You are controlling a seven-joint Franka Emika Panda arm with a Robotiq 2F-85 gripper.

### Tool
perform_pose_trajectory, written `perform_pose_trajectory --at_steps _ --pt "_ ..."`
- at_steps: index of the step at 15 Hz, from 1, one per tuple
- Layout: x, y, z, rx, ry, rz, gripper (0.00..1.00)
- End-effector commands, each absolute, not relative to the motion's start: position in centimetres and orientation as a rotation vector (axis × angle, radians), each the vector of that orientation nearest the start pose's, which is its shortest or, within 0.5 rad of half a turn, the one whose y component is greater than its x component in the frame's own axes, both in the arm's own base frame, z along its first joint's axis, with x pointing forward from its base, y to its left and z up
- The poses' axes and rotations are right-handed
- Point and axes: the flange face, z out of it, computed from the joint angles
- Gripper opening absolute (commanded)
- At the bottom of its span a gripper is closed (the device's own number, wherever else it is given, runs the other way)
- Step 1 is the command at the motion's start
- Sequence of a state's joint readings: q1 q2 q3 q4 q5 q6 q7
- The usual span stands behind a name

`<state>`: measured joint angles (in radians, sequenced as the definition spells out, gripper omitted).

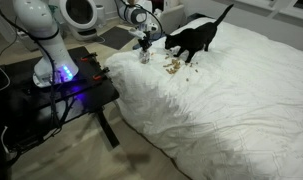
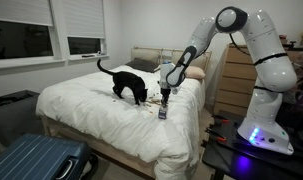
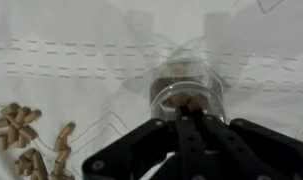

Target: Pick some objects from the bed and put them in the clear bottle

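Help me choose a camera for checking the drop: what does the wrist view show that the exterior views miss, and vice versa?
Only the wrist view: a look straight down into the clear bottle, brown bits inside it, with the shut gripper at its mouth. Only the exterior views: the black cat, the white arm and the black table. Both: the white bed and the scattered objects.

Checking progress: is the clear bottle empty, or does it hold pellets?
Not empty: looking down into the clear bottle, the wrist view shows tan pellets at its bottom.
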<state>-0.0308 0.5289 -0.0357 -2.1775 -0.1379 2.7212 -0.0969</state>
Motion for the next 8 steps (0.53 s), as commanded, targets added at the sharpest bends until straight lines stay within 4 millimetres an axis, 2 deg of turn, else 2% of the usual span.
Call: perform_pose_trajectory --at_steps 1,2,3,6,8 --pt "56.45 -3.5 14.1 -3.218 -0.285 0.001 0.05" --pt "56.54 -3.47 14.0 -3.218 -0.285 0.003 0.3" --pt "56.62 -3.41 13.89 -3.218 -0.286 0.006 0.31" --pt "56.79 -3.32 13.71 -3.219 -0.292 0.005 0.51" --pt "56.89 -3.34 13.71 -3.219 -0.296 0.0 0.51"
